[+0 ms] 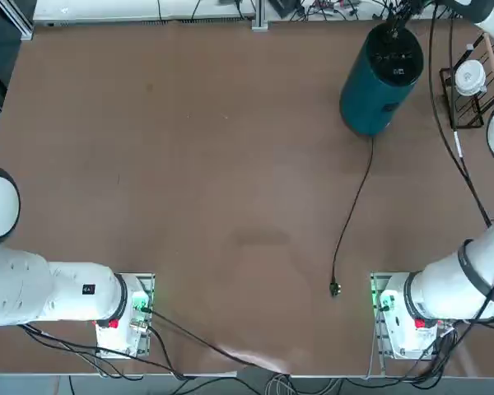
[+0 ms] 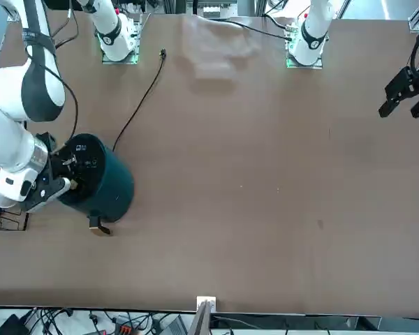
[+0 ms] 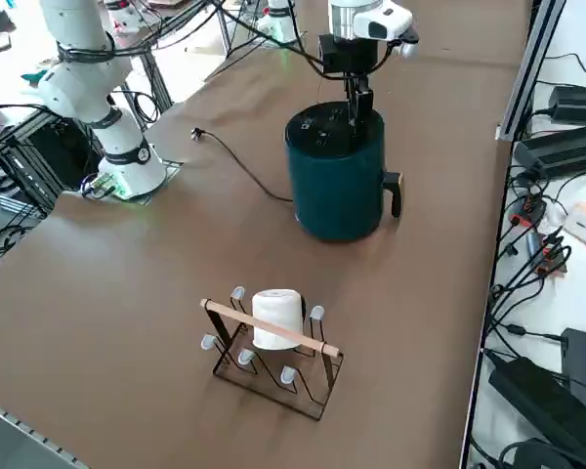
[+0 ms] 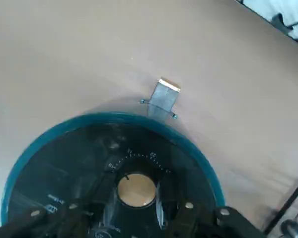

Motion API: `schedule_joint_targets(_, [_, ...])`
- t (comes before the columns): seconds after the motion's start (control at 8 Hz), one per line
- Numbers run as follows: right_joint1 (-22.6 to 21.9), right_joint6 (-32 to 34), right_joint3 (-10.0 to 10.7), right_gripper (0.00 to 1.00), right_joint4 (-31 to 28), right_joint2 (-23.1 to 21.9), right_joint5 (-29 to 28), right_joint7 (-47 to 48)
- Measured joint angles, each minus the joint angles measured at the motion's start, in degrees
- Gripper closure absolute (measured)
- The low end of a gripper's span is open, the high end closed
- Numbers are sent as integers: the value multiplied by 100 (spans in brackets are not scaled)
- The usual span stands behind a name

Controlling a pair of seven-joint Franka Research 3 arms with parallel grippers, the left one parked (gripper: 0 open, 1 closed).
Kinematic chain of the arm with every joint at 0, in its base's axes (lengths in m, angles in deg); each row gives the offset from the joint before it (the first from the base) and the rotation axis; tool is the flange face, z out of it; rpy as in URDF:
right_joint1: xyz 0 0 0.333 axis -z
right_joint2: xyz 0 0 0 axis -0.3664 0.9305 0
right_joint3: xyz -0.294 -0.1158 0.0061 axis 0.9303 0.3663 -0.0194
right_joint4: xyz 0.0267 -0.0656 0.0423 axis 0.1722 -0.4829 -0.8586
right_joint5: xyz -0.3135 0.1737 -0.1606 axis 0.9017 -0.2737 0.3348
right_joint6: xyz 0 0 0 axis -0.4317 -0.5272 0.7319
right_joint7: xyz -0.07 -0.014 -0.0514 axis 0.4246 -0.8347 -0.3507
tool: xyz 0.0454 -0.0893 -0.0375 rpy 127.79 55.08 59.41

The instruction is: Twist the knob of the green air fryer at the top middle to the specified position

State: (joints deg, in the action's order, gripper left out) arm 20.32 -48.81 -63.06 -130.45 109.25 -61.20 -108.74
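— Two fingers are standing either side of the knob (image 4: 136, 189), so how far along is this?

— I'd judge the grasp is already made and the hold about halfway through. The right hand (image 4: 134, 210) is hanging straight down over the black top panel of the green air fryer (image 3: 340, 176), its fingers set slightly apart, flanking the round brass-faced knob. Whether the pads are already pressing its rim, I cannot tell.

— And next?

— Probably rotating the wrist about the vertical while holding level, reading against the arc of white tick marks (image 4: 139, 157) beside the dial.

— Where is the fryer sitting?

— Well in from the far edge of the bench (image 1: 189, 181), toward the robot's right, near the wire rack (image 3: 273, 354). It's standing upright, long axis vertical. Its handle (image 3: 395, 191) is pointing away from the robot, and the power cord (image 1: 352, 210) is trailing back toward the arm bases, unplugged.
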Motion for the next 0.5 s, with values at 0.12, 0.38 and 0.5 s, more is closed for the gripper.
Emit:
schedule_joint_targets(0.12, [-22, 3, -19, 54, 3, 0, 133, -347])
schedule_joint_targets(0.38, [-49, 4, -31, 54, 4, 0, 237, -787])
schedule_joint_targets(0.5, [-50, 4, -43, 54, 4, 1, 256, -915])
